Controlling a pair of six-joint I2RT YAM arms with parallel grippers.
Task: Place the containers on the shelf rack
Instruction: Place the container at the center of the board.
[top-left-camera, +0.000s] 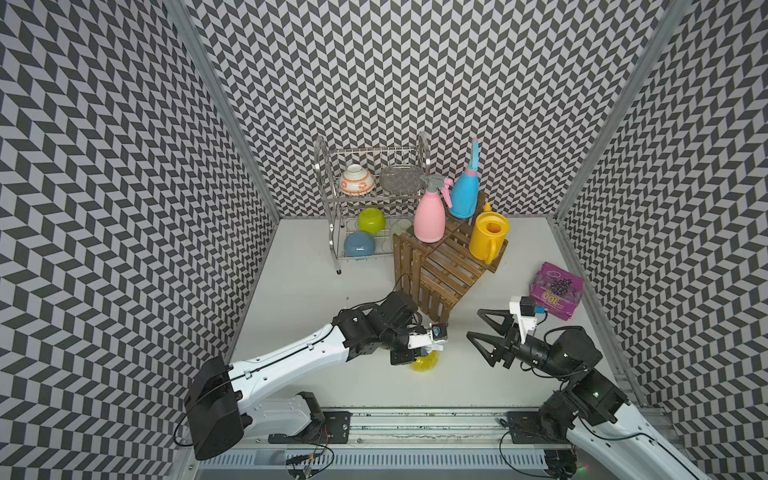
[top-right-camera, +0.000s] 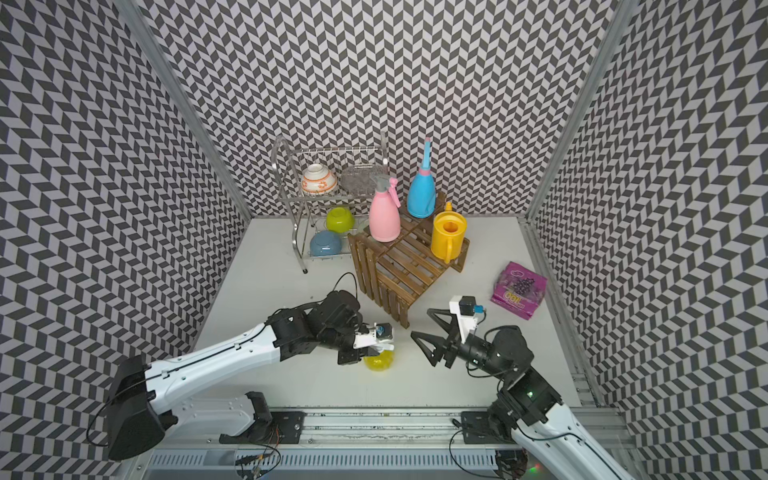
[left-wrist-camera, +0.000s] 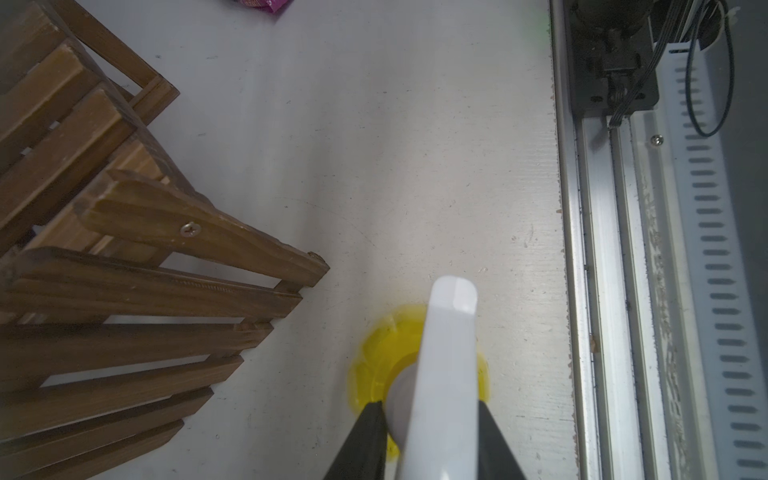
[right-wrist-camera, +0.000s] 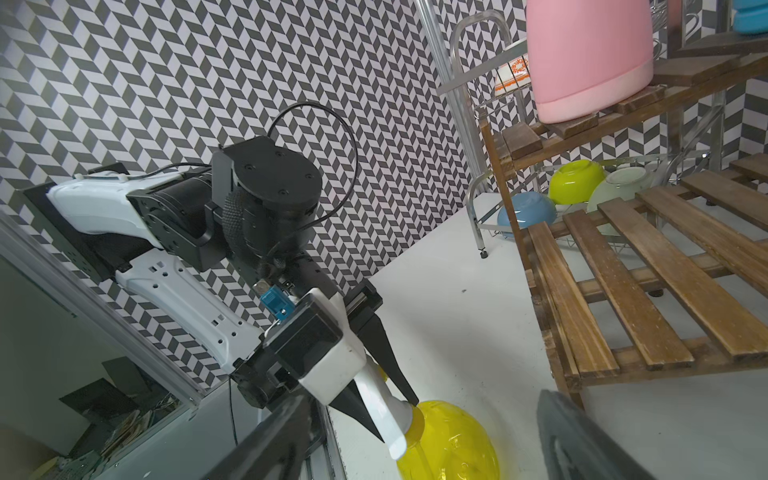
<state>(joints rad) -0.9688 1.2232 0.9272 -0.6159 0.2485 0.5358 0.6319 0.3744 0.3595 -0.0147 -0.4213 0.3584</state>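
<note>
1. Translucent yellow round spray bottle (top-left-camera: 424, 362) stands upright on the white worktop (top-left-camera: 311, 291) near the front edge. It sits just in front of the shelf rack's nearest corner, not touching it, so it is not yet on the rack.
2. Left fingers (left-wrist-camera: 361, 440) are black and point down, one on each side of the bottle's white spray head (right-wrist-camera: 388, 419). The tips sit at the collar, tight against the neck. Can't tell whether they clamp it or only flank it.
3. Right fingers (right-wrist-camera: 577, 440) are spread wide with nothing between them in both top views. They hover over the worktop to the right of the yellow bottle, tips aimed toward it, clearly apart from it.
4. Purple printed package (top-left-camera: 557, 291) lies on the worktop by the right wall, just beyond the right wrist.
5. Brown wooden slatted stepped shelf rack (top-left-camera: 444, 270) stands mid-worktop, set at an angle.
6. On the rack, all upright:
   - Opaque yellow watering can (top-left-camera: 486, 239) is on a lower tier at the right end.
   - Pink spray bottle with grey head (top-left-camera: 429, 218) is on an upper tier at the left.
   - Blue spray bottle (top-left-camera: 463, 195) is on the highest tier at the back.
7. Silver wire dish rack (top-left-camera: 330, 232) stands behind and left of the shelf rack, at the back wall. A green bowl (top-left-camera: 370, 220) and a blue bowl (top-left-camera: 358, 244) sit on its lower level, and a white patterned bowl (top-left-camera: 355, 180) on the upper.
</note>
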